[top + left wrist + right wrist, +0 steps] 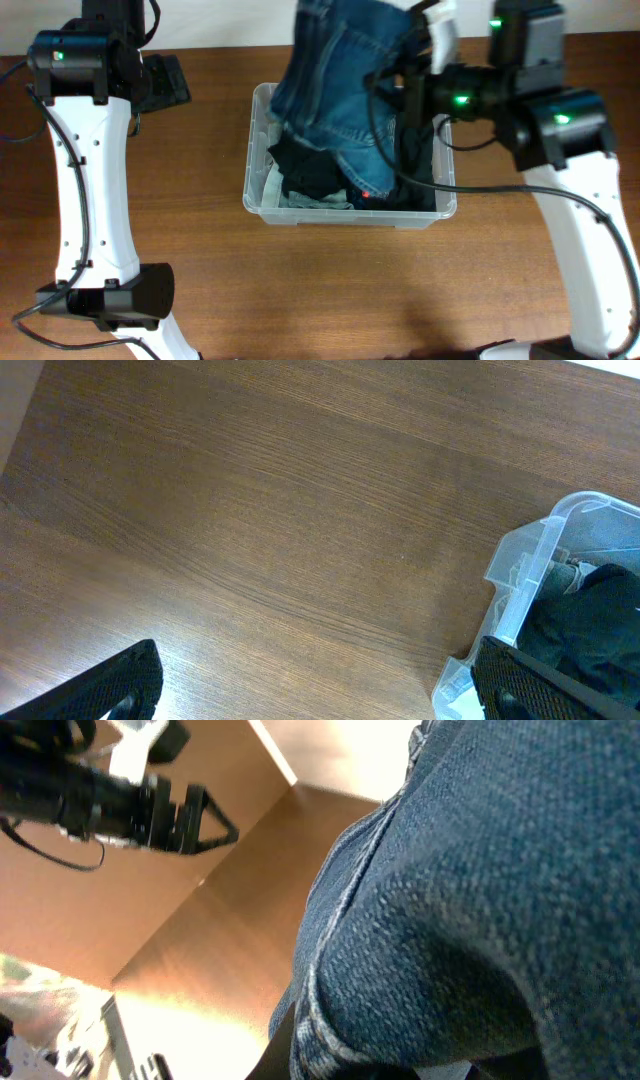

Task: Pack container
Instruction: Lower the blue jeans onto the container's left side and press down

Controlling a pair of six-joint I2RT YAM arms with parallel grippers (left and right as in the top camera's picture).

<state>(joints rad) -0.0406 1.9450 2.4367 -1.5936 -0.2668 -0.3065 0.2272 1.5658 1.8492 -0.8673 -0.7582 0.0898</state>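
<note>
The clear container (262, 205) stands mid-table and holds dark folded garments (310, 165). A pair of blue jeans (335, 90) hangs over its back half, the lower end draped onto the clothes inside. My right gripper (408, 62) is shut on the jeans from the right, above the bin's far right corner. In the right wrist view the denim (480, 900) covers the right part of the frame and hides the fingers. My left gripper (165, 82) stands open over bare table left of the bin, its fingers (120, 680) wide apart with nothing between them. The container's corner (520, 560) shows at its right.
A pale grey garment (300, 200) lies against the container's front wall. Wooden table (330, 290) stretches in front and to the left. The two white arm bases stand at the front left (100, 295) and front right (600, 300). A pale wall runs along the far edge.
</note>
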